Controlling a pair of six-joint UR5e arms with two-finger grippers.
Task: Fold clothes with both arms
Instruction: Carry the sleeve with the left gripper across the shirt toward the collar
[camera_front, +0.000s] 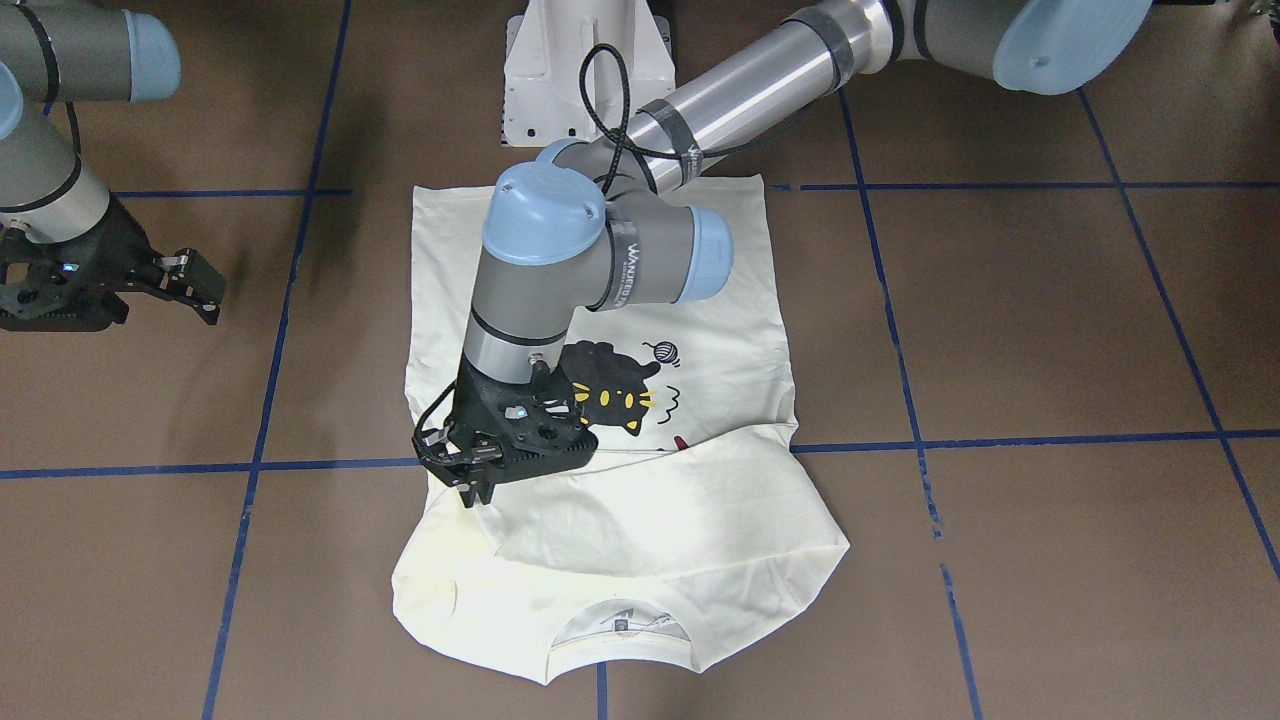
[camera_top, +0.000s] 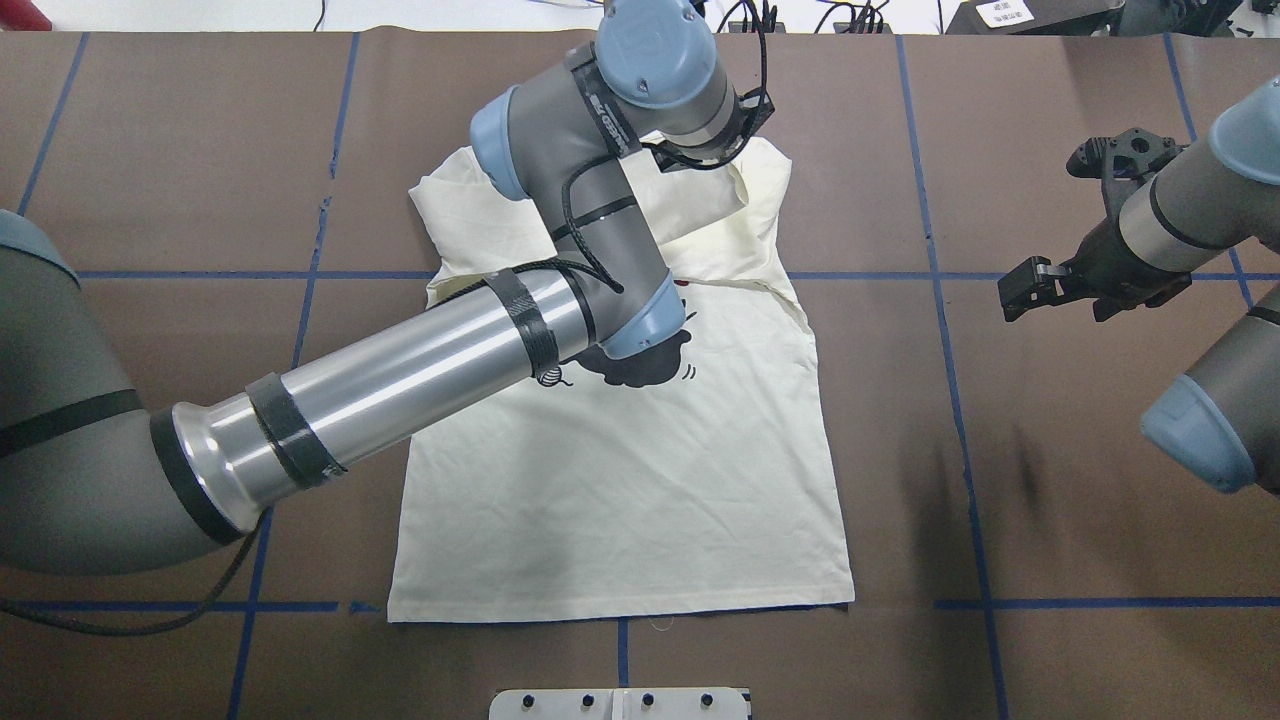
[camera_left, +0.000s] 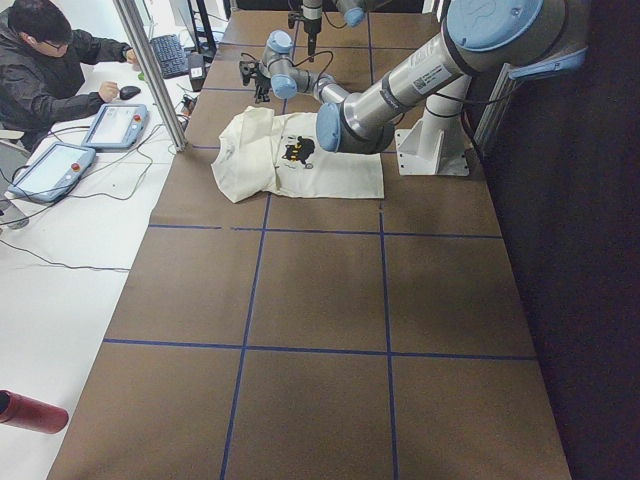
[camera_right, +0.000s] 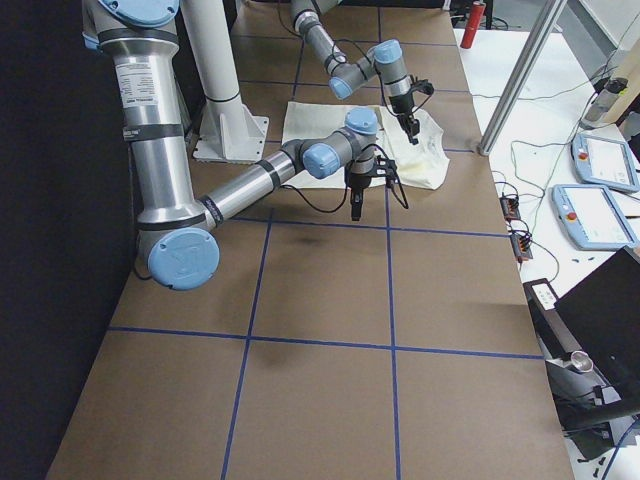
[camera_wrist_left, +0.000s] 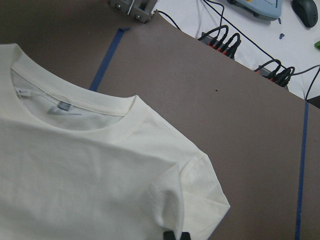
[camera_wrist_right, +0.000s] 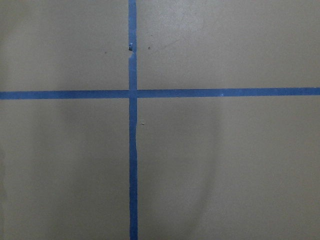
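The cream T-shirt (camera_front: 650, 520) lies print up on the brown table, its black cat print (camera_front: 610, 390) partly under my left arm. One sleeve is folded across the chest near the collar (camera_front: 620, 630). My left gripper (camera_front: 472, 492) reaches over the shirt and points down at the shoulder. In the left wrist view its fingertips (camera_wrist_left: 176, 236) are nearly together above the shirt's (camera_wrist_left: 100, 175) folded edge, holding no fabric. My right gripper (camera_front: 195, 285) hovers open and empty over bare table, off the shirt's side; it also shows in the overhead view (camera_top: 1020, 290).
The white pedestal base (camera_front: 575, 70) stands at the robot's edge. Blue tape lines (camera_wrist_right: 132, 150) grid the table. Cables (camera_wrist_left: 220, 40) lie beyond the far edge. An operator (camera_left: 50, 70) sits by tablets (camera_left: 50, 170) at a side table.
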